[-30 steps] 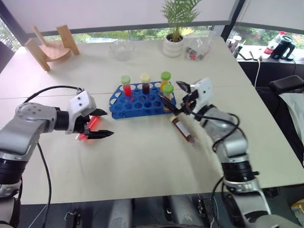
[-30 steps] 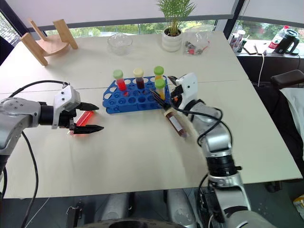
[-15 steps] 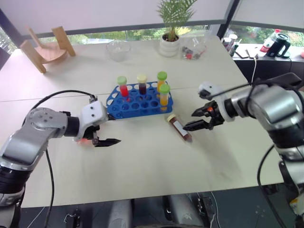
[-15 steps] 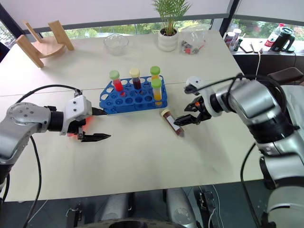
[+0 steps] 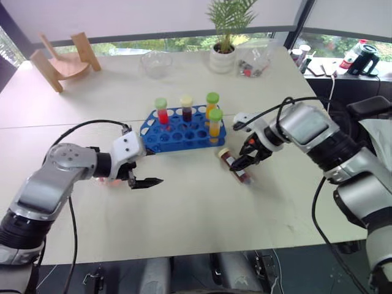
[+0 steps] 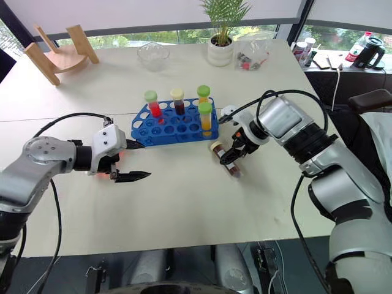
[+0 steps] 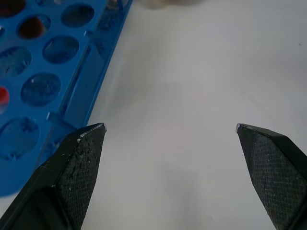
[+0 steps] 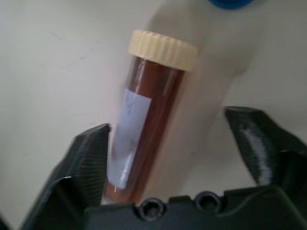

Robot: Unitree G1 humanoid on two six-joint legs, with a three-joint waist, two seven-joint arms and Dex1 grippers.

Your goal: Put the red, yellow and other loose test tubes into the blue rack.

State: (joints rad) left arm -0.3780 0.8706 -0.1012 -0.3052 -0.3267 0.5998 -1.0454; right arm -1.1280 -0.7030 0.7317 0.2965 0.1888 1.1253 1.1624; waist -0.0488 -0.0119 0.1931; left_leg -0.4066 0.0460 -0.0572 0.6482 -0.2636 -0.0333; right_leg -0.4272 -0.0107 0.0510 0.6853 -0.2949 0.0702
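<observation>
The blue rack [image 5: 184, 130] stands mid-table and holds several capped test tubes upright: a red one [image 5: 162, 111], a brown one [image 5: 186, 108] and two yellow ones [image 5: 215, 122]. A loose brown tube with a cream cap [image 5: 234, 166] lies on the table to the rack's right. My right gripper [image 5: 245, 159] points down over it, open, one finger [image 8: 91, 158] against the tube [image 8: 148, 129] and the other apart from it. My left gripper [image 5: 152, 166] is open just left of the rack [image 7: 48, 86], over bare table. A red tube [image 5: 111, 181] shows partly under the left hand.
At the back of the table stand a wooden stand [image 5: 61, 58], a glass bowl [image 5: 156, 63], a potted plant [image 5: 223, 55] and a clear bag [image 5: 254, 61]. A side counter with a kettle [image 5: 365, 61] lies at the far right.
My right gripper has tipped downward and come down over the loose brown tube, its fingers narrowing around it. My left gripper has shifted slightly toward the rack, still open.
</observation>
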